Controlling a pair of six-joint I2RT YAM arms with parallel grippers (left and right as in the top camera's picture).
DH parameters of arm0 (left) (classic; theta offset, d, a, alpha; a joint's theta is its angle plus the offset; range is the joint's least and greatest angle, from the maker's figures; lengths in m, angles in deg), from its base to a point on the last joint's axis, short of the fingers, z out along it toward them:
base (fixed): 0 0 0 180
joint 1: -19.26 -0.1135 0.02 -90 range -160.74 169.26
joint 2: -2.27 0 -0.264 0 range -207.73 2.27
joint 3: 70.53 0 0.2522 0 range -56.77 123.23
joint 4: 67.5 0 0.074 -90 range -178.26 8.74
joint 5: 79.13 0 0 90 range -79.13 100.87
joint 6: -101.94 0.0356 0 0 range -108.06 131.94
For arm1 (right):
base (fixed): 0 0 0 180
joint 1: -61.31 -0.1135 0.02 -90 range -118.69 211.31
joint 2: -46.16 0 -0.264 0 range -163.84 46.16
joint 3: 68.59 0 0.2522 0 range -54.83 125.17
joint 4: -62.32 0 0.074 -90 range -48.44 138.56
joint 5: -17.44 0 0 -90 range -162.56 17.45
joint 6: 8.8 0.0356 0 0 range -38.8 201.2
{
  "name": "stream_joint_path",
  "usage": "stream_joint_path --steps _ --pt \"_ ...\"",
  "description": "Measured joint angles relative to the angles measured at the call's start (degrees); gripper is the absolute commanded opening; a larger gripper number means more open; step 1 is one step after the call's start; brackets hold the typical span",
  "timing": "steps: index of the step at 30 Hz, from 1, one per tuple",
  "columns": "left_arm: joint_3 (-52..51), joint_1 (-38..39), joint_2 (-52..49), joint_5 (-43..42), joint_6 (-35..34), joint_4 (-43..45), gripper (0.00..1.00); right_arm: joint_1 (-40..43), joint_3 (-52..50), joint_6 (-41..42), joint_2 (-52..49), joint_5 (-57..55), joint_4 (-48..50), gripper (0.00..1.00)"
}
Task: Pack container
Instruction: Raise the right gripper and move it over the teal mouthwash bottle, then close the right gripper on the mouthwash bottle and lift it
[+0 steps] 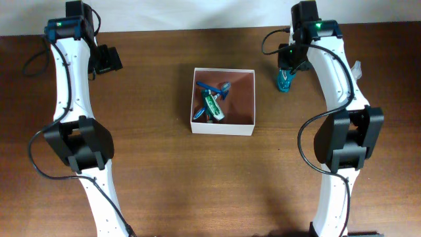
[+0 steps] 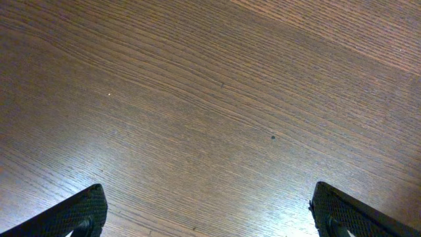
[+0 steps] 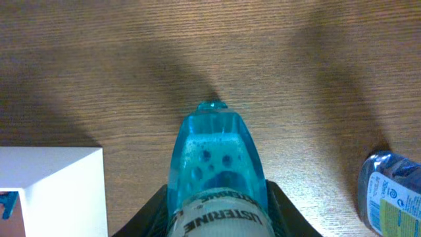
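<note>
The container is a square white box with a pinkish-brown inside at the table's middle; a green-and-white tube and blue toiletry items lie in its left half. Its white corner shows in the right wrist view. My right gripper is closing on a blue Listerine mouthwash bottle to the right of the box. My left gripper is open and empty over bare wood at the far left.
A small clear bottle with a blue label lies on the table to the right of the mouthwash bottle, near the right arm. The table is dark brown wood.
</note>
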Motion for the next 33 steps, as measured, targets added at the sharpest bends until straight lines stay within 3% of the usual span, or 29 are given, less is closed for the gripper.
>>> stream_joint_path --steps 7,14,24,33 --pt "0.0 0.0 0.0 0.0 0.0 0.0 0.99 0.0 1.49 -0.02 -0.33 0.24 -1.88 0.27" --pt "0.0 0.0 0.0 0.0 0.0 0.0 0.99 0.04 9.64 0.0 -1.22 1.64 -8.57 0.25" --pt "0.0 0.0 0.0 0.0 0.0 -0.02 0.99 -0.09 21.77 0.92 -1.27 14.47 -19.69 0.24" --pt "0.0 0.0 0.0 0.0 0.0 0.0 0.99 -4.13 30.34 2.91 -1.27 17.31 -23.89 0.24"
